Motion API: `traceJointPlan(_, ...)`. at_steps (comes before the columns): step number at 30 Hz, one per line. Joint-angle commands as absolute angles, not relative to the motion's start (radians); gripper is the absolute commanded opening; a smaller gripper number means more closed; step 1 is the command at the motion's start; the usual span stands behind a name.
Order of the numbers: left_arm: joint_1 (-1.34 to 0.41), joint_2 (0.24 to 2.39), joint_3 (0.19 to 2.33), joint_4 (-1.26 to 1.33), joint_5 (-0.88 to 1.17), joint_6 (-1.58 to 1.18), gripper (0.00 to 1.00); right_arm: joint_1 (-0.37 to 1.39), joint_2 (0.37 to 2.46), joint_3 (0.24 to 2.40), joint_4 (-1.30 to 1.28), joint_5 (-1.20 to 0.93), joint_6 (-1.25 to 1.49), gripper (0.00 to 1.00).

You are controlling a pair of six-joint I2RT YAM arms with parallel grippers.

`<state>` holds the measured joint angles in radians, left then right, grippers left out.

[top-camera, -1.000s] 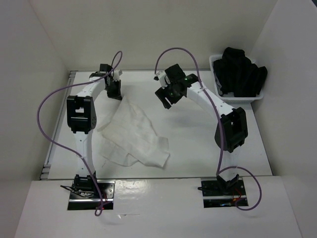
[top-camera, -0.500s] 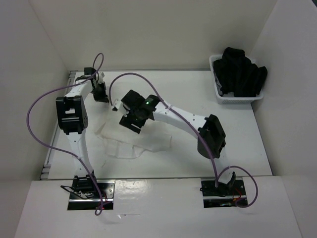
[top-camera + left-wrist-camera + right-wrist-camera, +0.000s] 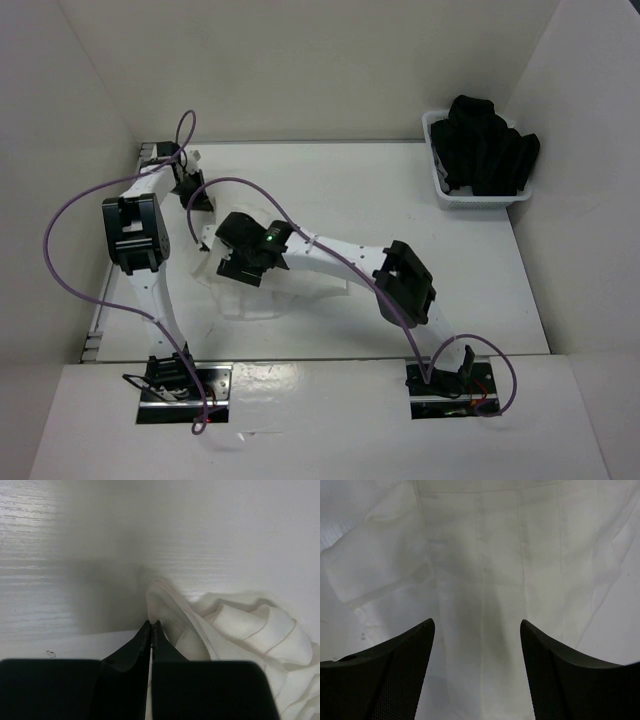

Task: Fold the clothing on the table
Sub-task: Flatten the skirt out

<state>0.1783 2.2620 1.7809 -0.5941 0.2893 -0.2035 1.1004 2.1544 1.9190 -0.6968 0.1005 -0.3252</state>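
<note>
Clothing (image 3: 250,303) lay bunched on the left half of the surface (image 3: 400,210), white on white and partly hidden under your right arm in the overhead view. Your left gripper (image 3: 195,196) sat low near the far-left corner, with its jaws closed to a sliver. The wrist view showed a raised edge of the fabric running right up to the tips. From that, it looked as though you had a thin corner pinched there, probably to anchor that end and keep it taut while the other arm worked.

Your right gripper (image 3: 477,625) hung across the midline over the middle of the cloth. Its jaws were spread wide with nothing between them, and the pleat lines ran straight away beneath it. That pose suggested you were lining up a second hold on the pleated panel, so the fold itself was not yet made.

Such thin fabric would likely slip from a tip pinch if you pulled hard. You left the basket (image 3: 440,195) of black garments (image 3: 490,145) at the far right, well apart.
</note>
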Motion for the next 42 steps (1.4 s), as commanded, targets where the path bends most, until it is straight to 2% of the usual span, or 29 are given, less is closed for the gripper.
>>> traceJointPlan(1, 0.167, 2.260, 1.729, -0.660, 0.310, -0.166, 0.02, 1.121, 2.193, 1.947, -0.572, 0.170, -0.368, 0.74)
traceJointPlan(9, 0.149, 2.260, 1.700, -0.680, 0.321, -0.146, 0.02, 1.141, 2.237, 1.948, -0.537, 0.179, -0.377, 0.74)
traceJointPlan(19, 0.149, 2.249, 1.677, -0.689, 0.302, -0.146, 0.02, 1.189, 2.256, 2.028, -0.606, 0.080, -0.339, 0.74)
traceJointPlan(32, 0.149, 2.249, 1.658, -0.678, 0.311, -0.146, 0.02, 1.198, 2.238, 1.858, -0.508, 0.123, -0.348, 0.74)
traceJointPlan(37, 0.149, 2.240, 1.658, -0.678, 0.302, -0.146, 0.09, 1.198, 2.247, 1.839, -0.488, 0.123, -0.357, 0.74)
traceJointPlan(42, 0.149, 2.230, 1.658, -0.678, 0.302, -0.146, 0.09, 1.198, 2.247, 1.830, -0.479, 0.141, -0.357, 0.72)
